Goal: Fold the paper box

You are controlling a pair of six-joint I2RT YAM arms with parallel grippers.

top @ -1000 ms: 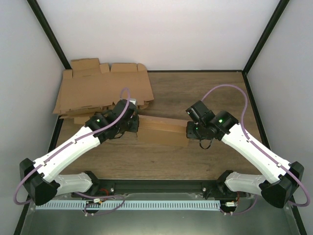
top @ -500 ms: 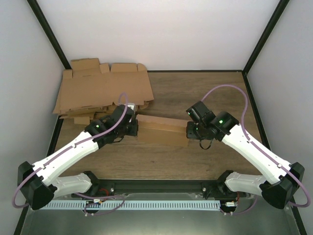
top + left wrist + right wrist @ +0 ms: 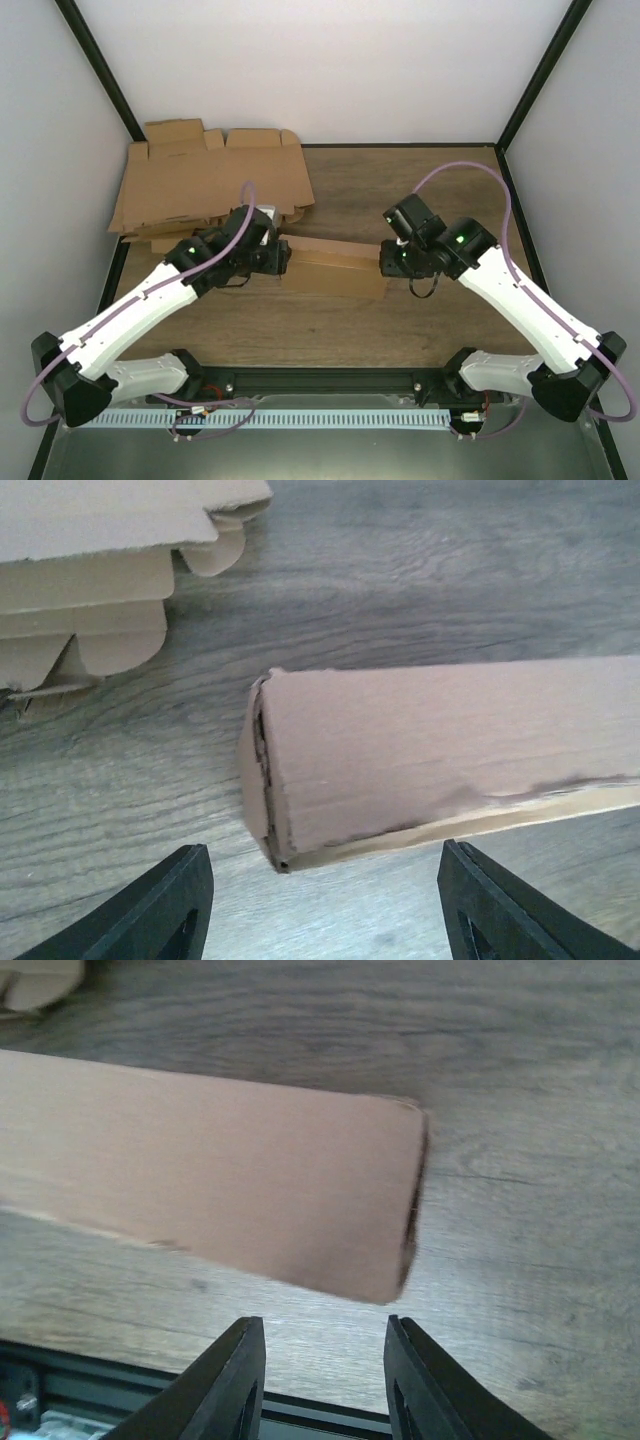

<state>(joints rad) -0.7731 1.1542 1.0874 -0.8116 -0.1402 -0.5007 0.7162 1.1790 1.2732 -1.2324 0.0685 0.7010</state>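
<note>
Seemingly near finish: paper box [image 3: 335,267] lies closed; left gripper [image 3: 322,880] jaws spread wide, right gripper [image 3: 322,1335] jaws narrower, both empty. Next, likely: check end tabs, withdraw.

Brown paper box [image 3: 335,268], folded long and shallow, lying flat, slightly angled
</note>
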